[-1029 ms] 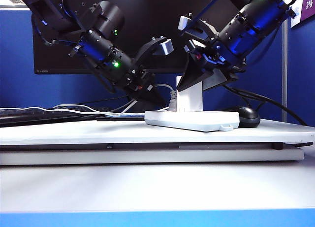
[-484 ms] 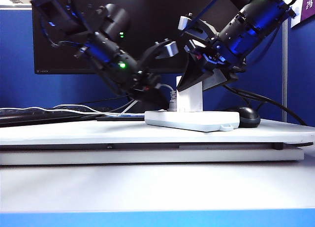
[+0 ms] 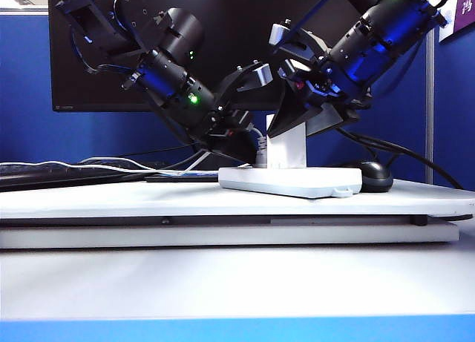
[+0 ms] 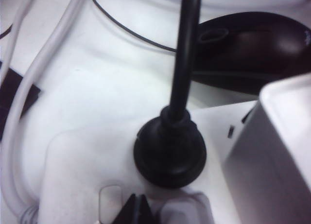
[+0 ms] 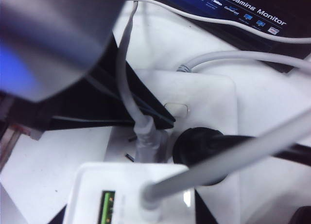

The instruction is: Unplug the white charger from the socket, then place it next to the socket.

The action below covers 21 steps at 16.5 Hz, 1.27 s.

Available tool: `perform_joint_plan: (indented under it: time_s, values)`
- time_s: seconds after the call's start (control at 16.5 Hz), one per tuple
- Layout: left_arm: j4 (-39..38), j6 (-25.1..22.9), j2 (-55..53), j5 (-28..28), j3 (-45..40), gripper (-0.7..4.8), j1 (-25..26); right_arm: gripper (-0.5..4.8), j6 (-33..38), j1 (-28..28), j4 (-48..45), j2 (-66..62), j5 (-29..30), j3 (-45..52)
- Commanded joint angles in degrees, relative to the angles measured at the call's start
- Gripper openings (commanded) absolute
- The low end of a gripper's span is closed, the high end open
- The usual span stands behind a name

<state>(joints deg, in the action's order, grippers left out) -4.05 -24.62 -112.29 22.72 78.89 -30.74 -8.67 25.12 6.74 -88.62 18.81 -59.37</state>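
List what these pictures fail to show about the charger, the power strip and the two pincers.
- Charger: exterior view, top hidden by the right pincer; grip contact unclear.
- Charger prongs: hidden inside the power strip in every view.
- Left pincer: exterior view, tips lost in dark clutter behind the strip; left wrist view cuts them at the edge.
- Right wrist view: the left arm's blurred body covers a corner.

Smooth white plastic socket (image 3: pixel 289 182) and charger (image 3: pixel 286 148); glossy black plastic mouse (image 3: pixel 375 175).

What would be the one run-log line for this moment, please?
charger: white charger plugged in socket | right gripper: clamped on charger | left gripper: pressing socket end
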Motion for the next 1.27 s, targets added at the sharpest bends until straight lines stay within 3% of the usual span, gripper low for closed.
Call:
perform_joint_plan:
  time_s: [0.06,0.3,0.48,0.85,1.03,1.27]
  values:
    - [-4.83,0.24,-0.96,1.40,-0.44,-0.05,-0.20,0.83,2.86,0.44,-4.07,1.25,3.41,-0.37]
    - [-5.07,0.68,-1.01,1.55,-0.44,-0.05,-0.20,0.12,-0.31,0.52,-4.52,1.81,3.17,-0.37]
    - [-5.07,0.68,-1.16,1.60,-0.42,-0.05,-0.20,0.13,4.55,0.46,-6.82,1.81,3.43,-0.37]
    - [-5.31,0.68,-1.57,2.08,-0.42,-0.05,-0.20,0.12,4.37,0.48,-8.59,1.81,3.10,-0.37]
    - [-5.31,0.68,-1.57,2.21,-0.42,-0.05,-0.20,0.13,-2.49,0.50,-8.26,2.23,1.44,-0.37]
    - [-5.33,0.66,-1.64,2.47,-0.44,-0.06,-0.20,0.13,4.68,0.22,-10.32,2.27,1.92,-0.37]
